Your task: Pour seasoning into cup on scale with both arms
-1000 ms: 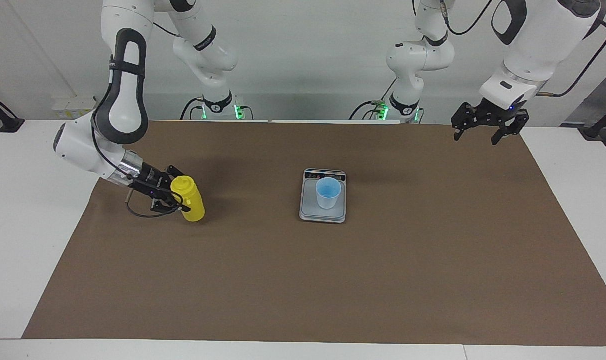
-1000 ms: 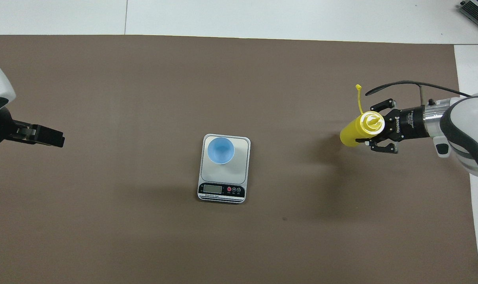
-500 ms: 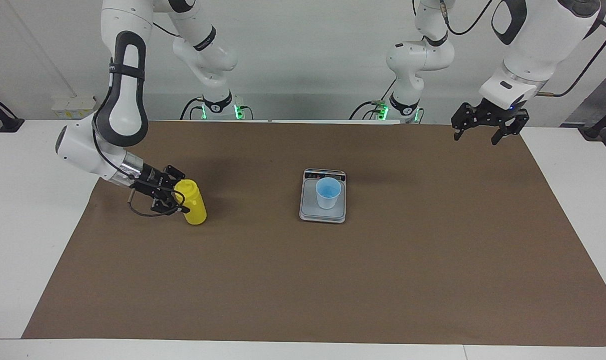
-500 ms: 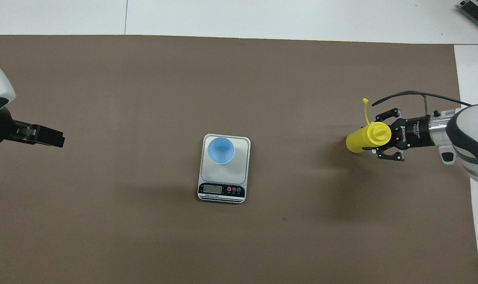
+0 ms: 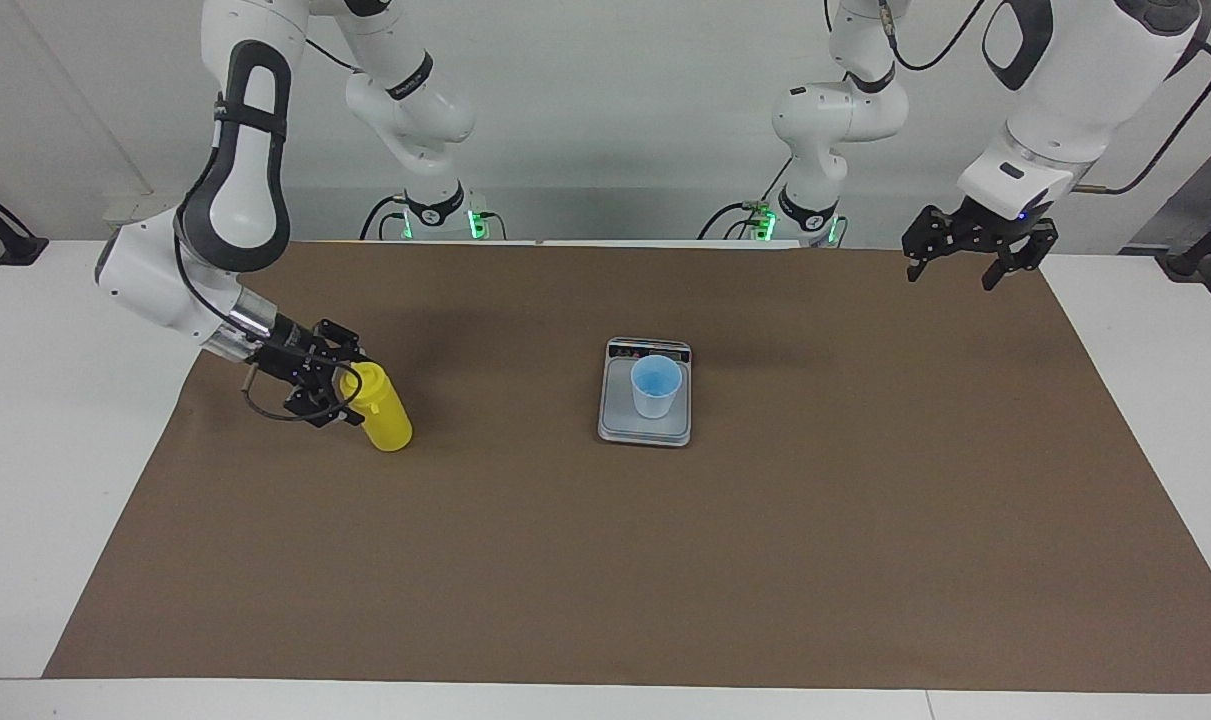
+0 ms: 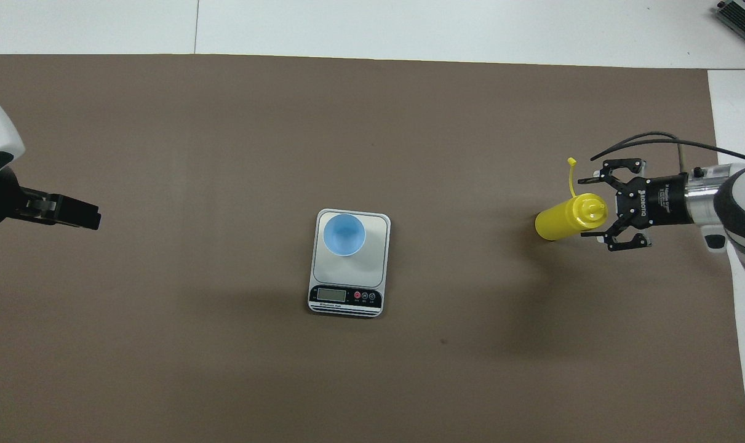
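1. A brown mat (image 5: 665,560) covers most of the white table (image 5: 25,450) at which two white Franka arms work.
2. The right arm (image 5: 240,190) reaches low over its own end of the mat; the left arm (image 5: 1055,90) waits raised over the other end.
3. The silver-grey scale (image 5: 645,425) lies flat at mid-mat, its dark display strip on the edge nearer the robots.
4. The yellow seasoning bottle (image 5: 385,415) stands on the mat toward the right arm's end, well apart from the scale, upright, its tethered cap (image 6: 571,162) off the nozzle.
5. The right gripper (image 6: 597,206) sits at the bottle's lid, fingers spread wide on either side, grip released.
6. The left gripper (image 5: 950,268) hangs spread open, holding nothing.
7. The light blue cup (image 5: 656,386) stands upright on the scale's platform.
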`<state>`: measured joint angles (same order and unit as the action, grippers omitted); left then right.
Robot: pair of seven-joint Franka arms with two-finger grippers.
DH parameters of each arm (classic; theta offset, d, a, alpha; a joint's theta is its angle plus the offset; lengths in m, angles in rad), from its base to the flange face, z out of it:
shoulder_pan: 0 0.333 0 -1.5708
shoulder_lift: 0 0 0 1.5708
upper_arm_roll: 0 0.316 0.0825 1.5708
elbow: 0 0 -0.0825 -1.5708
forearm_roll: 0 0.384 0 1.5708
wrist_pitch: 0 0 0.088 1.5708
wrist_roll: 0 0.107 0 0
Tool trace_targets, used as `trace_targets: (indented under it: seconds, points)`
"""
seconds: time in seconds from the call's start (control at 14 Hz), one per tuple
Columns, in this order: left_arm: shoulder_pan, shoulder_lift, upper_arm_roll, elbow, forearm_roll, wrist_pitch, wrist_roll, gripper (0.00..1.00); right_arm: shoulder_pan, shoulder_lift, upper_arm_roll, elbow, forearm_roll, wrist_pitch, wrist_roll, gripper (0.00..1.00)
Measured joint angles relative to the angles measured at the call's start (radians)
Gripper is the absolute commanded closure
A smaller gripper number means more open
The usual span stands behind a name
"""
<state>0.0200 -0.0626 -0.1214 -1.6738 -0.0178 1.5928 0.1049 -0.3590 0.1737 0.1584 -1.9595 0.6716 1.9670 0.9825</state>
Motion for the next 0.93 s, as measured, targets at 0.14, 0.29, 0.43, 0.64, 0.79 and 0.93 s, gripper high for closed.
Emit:
trace_targets:
  seconds: [0.14,0.29,0.43,0.64,0.79,0.93]
  points:
    - [0.0,0.0,0.0,0.0,0.0,0.0,0.0,0.0,0.003,-0.034,0.004,0.019,-0.082,0.0,-0.019,0.0]
    - [0.0,0.0,0.0,0.0,0.0,0.0,0.0,0.0,0.004,-0.061,0.008,0.039,-0.142,0.0,-0.081,0.0]
    - [0.0,0.0,0.0,0.0,0.0,0.0,0.0,0.0,0.017,-0.082,0.01,0.06,-0.211,0.0,-0.142,0.0]
    - [0.0,0.0,0.0,0.0,0.0,0.0,0.0,0.0,0.086,-0.107,0.012,0.093,-0.379,0.0,-0.2,0.0]
    - [0.0,0.0,0.0,0.0,0.0,0.0,0.0,0.0,0.156,-0.134,0.013,0.107,-0.486,0.001,-0.22,0.0]
    - [0.0,0.0,0.0,0.0,0.0,0.0,0.0,0.0,0.213,-0.161,0.015,0.118,-0.59,0.0,-0.225,0.0]
